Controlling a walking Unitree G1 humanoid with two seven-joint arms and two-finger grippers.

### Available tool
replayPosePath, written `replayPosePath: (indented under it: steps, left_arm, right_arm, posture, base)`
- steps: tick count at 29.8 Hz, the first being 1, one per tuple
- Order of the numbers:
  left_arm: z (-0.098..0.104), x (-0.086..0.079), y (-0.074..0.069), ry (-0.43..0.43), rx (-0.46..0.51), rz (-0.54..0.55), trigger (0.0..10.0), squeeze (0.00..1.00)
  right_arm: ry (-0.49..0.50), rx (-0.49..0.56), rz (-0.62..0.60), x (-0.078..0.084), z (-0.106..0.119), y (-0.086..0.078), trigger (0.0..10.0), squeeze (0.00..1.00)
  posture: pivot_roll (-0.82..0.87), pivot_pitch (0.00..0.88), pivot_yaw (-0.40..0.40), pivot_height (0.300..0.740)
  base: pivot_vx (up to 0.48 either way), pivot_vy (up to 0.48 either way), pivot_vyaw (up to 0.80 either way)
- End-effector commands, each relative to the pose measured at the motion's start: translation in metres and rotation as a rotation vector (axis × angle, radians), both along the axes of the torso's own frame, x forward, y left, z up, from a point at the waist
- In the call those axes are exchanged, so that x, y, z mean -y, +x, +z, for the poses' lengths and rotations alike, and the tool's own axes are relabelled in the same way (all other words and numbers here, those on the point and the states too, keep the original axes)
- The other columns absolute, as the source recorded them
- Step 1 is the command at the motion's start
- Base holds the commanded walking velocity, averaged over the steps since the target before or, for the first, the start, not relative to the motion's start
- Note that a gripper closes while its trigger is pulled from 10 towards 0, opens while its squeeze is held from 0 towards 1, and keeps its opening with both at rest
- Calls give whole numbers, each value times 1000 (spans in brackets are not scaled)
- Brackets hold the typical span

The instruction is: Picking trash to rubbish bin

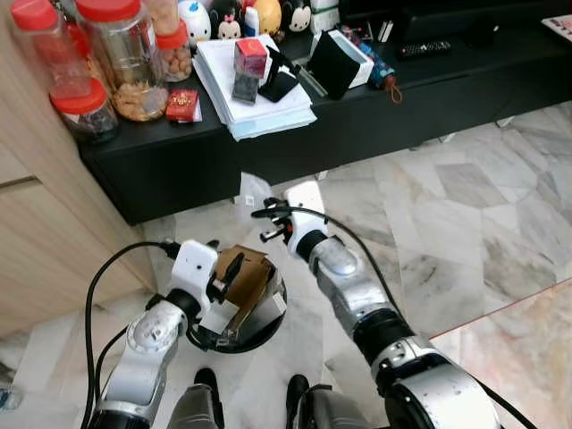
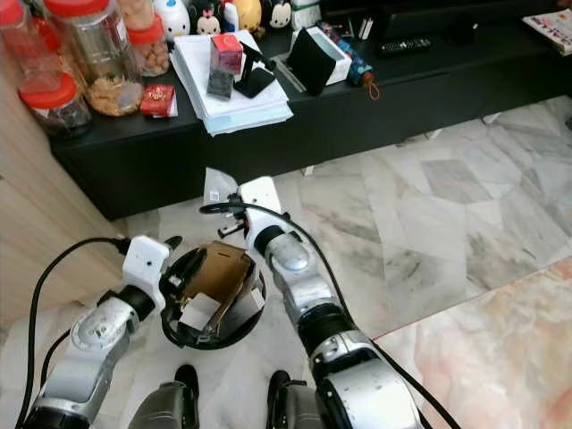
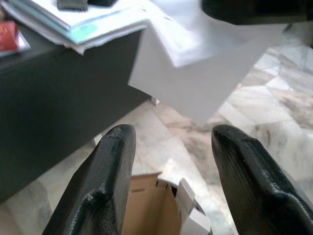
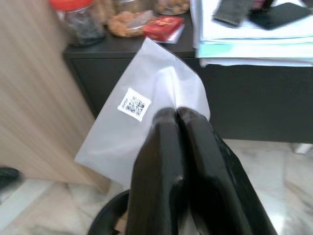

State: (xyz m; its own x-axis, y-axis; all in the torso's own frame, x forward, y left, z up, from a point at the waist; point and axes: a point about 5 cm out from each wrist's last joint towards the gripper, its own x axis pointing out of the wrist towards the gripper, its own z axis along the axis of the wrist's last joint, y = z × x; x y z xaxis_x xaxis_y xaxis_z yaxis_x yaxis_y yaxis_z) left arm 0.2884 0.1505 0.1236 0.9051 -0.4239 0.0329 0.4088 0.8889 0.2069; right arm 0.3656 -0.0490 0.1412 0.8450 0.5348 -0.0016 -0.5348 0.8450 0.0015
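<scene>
Right tool (image 4: 177, 117) pinching white packet (image 4: 146, 103)

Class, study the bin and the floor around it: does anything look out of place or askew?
Yes. The brown cardboard box sits tilted in the black bin, its flaps poking above the rim rather than lying inside.

my right gripper (image 4: 177, 117) pinches a white plastic bag (image 4: 142, 122), and my own fingers cover the part of it below the pinch; the code on its sticker (image 4: 133, 104) is too small to read. in the head views my right wrist leaves most of that bag in view. the black bin (image 2: 183, 332) shows just parts of its rim, since the cardboard box (image 2: 219, 273) and my left gripper (image 1: 223, 288) cover the rest. my left wrist view blurs the bag and cuts the box off at the edge.
</scene>
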Motion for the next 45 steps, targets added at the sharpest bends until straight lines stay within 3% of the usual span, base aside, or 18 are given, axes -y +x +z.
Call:
replayPosePath:
  steps: [1,7,17,21,23,25,28,32,38,41,43,44,45]
  left_arm:
    - [5,7,-3,-47,-7,-36,10000,0]
    - [22,18,-6,-86,2,-133,10000,0]
    - [31,17,-7,-122,-12,-161,10000,0]
    - [41,19,-3,-209,-4,-151,10000,0]
    - [47,22,1,-260,10,-142,10000,0]
    - [48,22,2,-270,14,-137,10000,0]
    - [57,22,5,-285,42,-139,10000,0]
    - [64,29,5,-211,63,-203,10000,0]
    - [65,37,3,-187,41,-307,10000,0]
    - [66,39,1,-217,19,-337,10000,0]
    - [68,41,-3,-309,-37,-402,10000,0]
    - [68,40,-4,-335,-60,-427,10000,255]
    - [68,40,-5,-350,-74,-442,10000,1000]
  right_arm:
    - [33,-4,-19,17,1,0,10000,0]
    - [77,30,-57,54,6,-1,10000,0]
    - [129,26,-37,90,6,-9,10000,0]
    - [173,30,-35,107,7,-12,10000,0]
    - [244,35,-22,115,9,-17,10000,0]
    - [257,36,-10,115,9,-18,10000,0]
    - [276,44,108,112,6,-32,10000,0]
    - [279,37,190,111,1,-42,10000,0]
    - [276,45,283,102,-3,-53,10000,0]
    - [280,40,290,101,-4,-54,10000,0]
    - [280,29,312,96,-7,-57,10000,0]
    - [287,24,324,94,-8,-59,10000,0]
    - [292,22,332,93,-8,-60,10000,0]
  posture:
    - [193,285,-137,740]
    - [198,273,-132,740]
    - [206,264,-126,740]
    - [210,250,-123,740]
    - [208,234,-124,740]
    - [209,230,-124,740]
    - [211,227,-123,740]
    - [211,228,-123,740]
    - [205,237,-122,740]
    - [206,246,-120,740]
    - [209,250,-120,740]
    - [209,250,-120,740]
    - [209,250,-120,740]
  base:
    - [0,0,0]
    - [0,0,0]
    - [0,0,0]
    - [0,0,0]
    - [0,0,0]
    - [0,0,0]
    - [0,0,0]
    - [0,0,0]
    - [0,0,0]
    - [0,0,0]
    - [0,0,0]
    - [0,0,0]
    - [0,0,0]
